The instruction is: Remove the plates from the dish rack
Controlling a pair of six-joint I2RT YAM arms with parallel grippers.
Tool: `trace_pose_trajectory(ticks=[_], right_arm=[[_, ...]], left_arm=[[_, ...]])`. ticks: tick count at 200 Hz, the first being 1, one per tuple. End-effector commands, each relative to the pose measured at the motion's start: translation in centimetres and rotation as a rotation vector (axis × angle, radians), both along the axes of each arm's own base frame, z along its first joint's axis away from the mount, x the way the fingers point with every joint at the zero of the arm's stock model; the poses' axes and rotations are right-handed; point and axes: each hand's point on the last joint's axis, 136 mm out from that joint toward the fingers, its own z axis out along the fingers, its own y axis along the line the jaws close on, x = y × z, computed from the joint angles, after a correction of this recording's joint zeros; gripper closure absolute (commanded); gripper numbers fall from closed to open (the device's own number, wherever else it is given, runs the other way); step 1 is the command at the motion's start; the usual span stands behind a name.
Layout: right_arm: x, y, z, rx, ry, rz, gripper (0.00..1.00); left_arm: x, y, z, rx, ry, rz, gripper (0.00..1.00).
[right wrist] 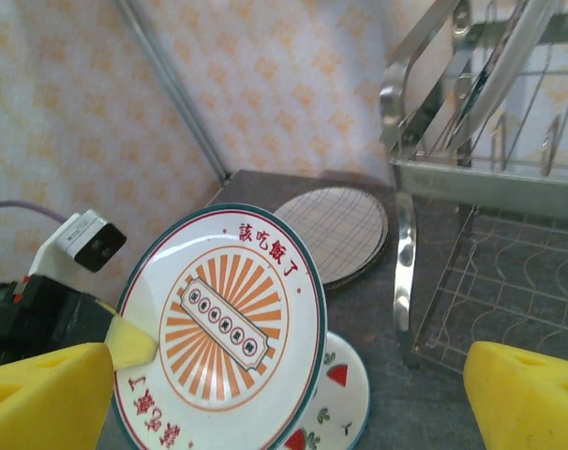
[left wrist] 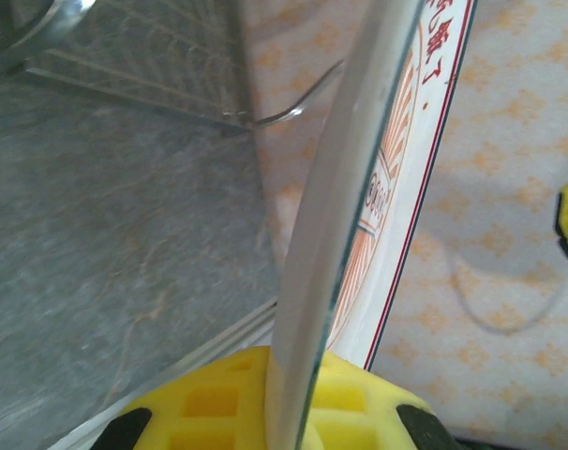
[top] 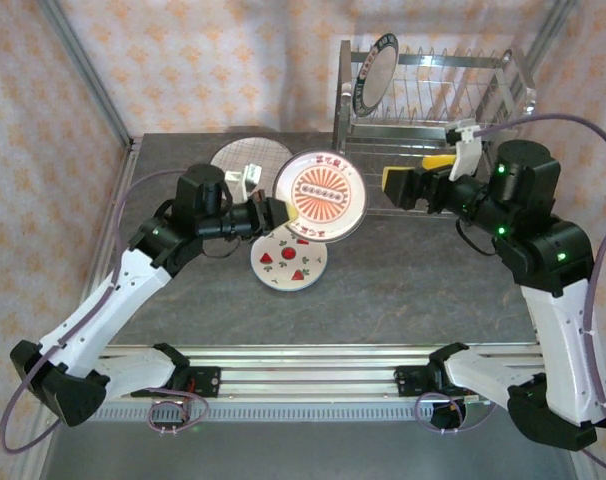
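Currently: left gripper point(top: 279, 212) pinches sunburst plate point(top: 320, 195) by rim, near upright, probably for stacking onto strawberry plate point(top: 293, 262) at 6 o'clock; right gripper point(top: 415, 172), 3 o'clock, agape, empty.

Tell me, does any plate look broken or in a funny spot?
Nothing looks broken. One oddity: the sunburst plate is tipped up on edge in the air, pinched at its rim by the left hand, high above the flat strawberry plate.

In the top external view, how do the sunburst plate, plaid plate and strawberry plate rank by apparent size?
Largest: sunburst plate, though held nearer the camera.
Then plaid plate, then strawberry plate, both partly covered.
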Motion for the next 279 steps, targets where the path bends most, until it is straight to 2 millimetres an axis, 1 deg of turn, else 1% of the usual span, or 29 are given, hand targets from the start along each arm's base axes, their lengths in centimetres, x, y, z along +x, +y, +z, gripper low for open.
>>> trace_pose_trajectory(ticks=[1, 21, 51, 69, 106, 118, 164, 201, 279], right_arm=[[-1.1, 1.1, 0.9, -0.004, -0.103, 0.099, 0.04], [-1.3, 1.6, -0.2, -0.024, -0.131, 0.141, 0.04], [-2.0, 2.0, -1.1, -0.063, -0.204, 0.194, 0.03], [-1.9, 2.0, -2.2, -0.095, -0.196, 0.205, 0.03], [-2.0, 2.5, -3.0, -0.093, -0.172, 0.226, 0.03], [-1.9, 2.5, -3.3, -0.092, -0.165, 0.229, 0.03], [-1.7, 2.9, -4.4, -0.09, -0.136, 0.242, 0.03], [-1.6, 2.9, -4.3, -0.081, -0.129, 0.236, 0.03], [-1.5, 3.0, -4.5, -0.074, -0.116, 0.241, 0.03]], left_arm=[[-0.7, 0.8, -1.5, 0.009, -0.006, -0.022, 1.0], [-0.5, 1.7, -4.4, 0.02, 0.045, 0.011, 1.0], [0.0, 2.6, -8.7, 0.03, 0.133, 0.045, 1.0], [-0.1, 3.1, -11.3, 0.052, 0.183, 0.057, 1.0], [0.1, 4.0, -15.6, 0.08, 0.259, 0.095, 1.0], [0.2, 4.3, -16.7, 0.09, 0.273, 0.108, 1.0], [1.3, 5.0, -19.8, 0.108, 0.301, 0.142, 1.0], [2.2, 5.1, -21.7, 0.112, 0.326, 0.152, 1.0], [2.9, 5.5, -24.1, 0.138, 0.36, 0.155, 1.0]])
